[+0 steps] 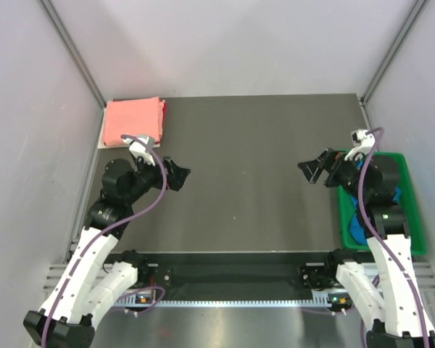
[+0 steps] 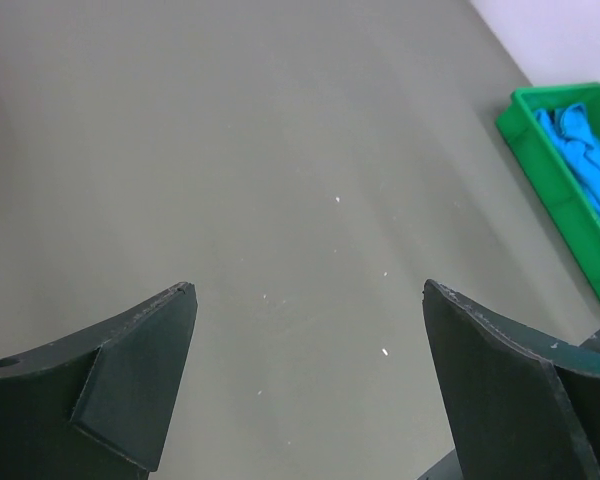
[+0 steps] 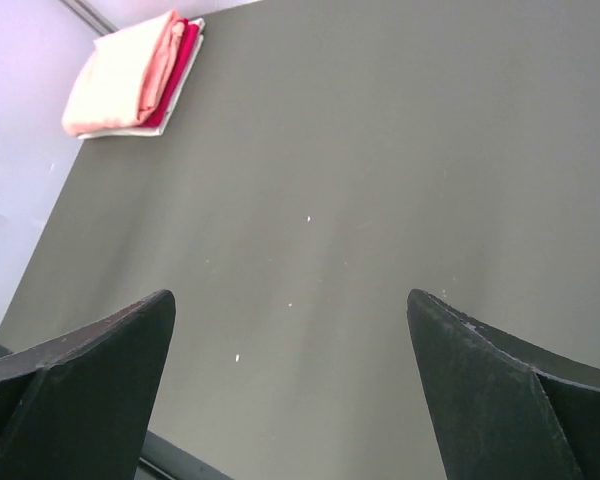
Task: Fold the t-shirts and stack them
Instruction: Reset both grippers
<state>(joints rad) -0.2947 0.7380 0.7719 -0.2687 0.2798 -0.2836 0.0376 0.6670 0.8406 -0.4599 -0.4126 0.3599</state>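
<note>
Beneath the salmon-pink tee the crimson tee edge and a white edge show; left tool and right tool gape empty.

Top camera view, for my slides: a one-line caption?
Left gripper and right gripper open over the table; folded pink shirt far left, blue shirt in the green tray at right.

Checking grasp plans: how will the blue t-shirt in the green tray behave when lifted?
Likely floppy: the blue t-shirt lies crumpled in the green tray. Probably light thin cloth, sagging and unfurling from one pinch. It may drag over the tray's wall.
</note>
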